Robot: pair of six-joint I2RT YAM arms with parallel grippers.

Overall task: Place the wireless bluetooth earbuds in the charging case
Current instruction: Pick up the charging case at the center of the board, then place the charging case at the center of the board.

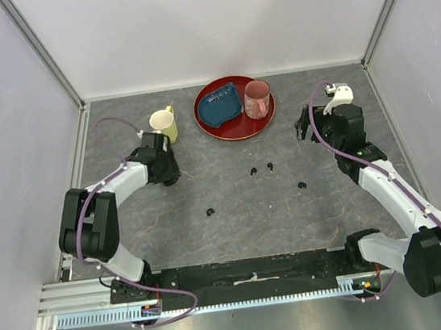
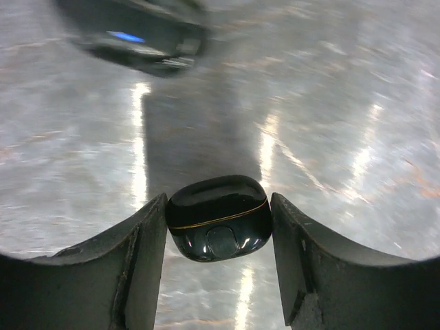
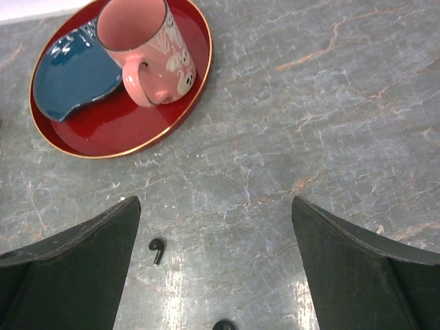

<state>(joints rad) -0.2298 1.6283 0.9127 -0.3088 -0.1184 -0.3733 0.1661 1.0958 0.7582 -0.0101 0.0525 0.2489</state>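
Top external view: four earbuds (image 1: 270,165) lay loose on the grey table (image 1: 238,236), scattered between the two arms, none of them in a case.
Left gripper (image 1: 166,172): beside the yellow mug (image 1: 164,125), well apart from every earbud.
Left wrist view: both fingers pressed against the sides of the charging case (image 2: 218,220), so the hand was closed on it. Whether the case rested on the table or hung clear could not be told.
Case lid: down, with a thin gold seam running round the shell.
Right gripper (image 1: 303,125): near the red tray (image 1: 236,130) that carried the pink mug (image 1: 257,99). Its jaws were spread wide with nothing between them.
Right wrist view: one earbud lay on the table below the left-hand finger, a second at the bottom edge.
Earbud handling, judged: very light, rigid and smooth. It would likely skid or flip under a off-centre pinch.
Where to hold, judged: across the rounded body with the stem left free, so it could be aimed into its socket.
Case handling, judged: hard, glossy and curved, so it could squirt out of a side grip. The lid would need opening first.
Unclear: a dark blurred shape (image 2: 137,34) at the top of the left wrist view.
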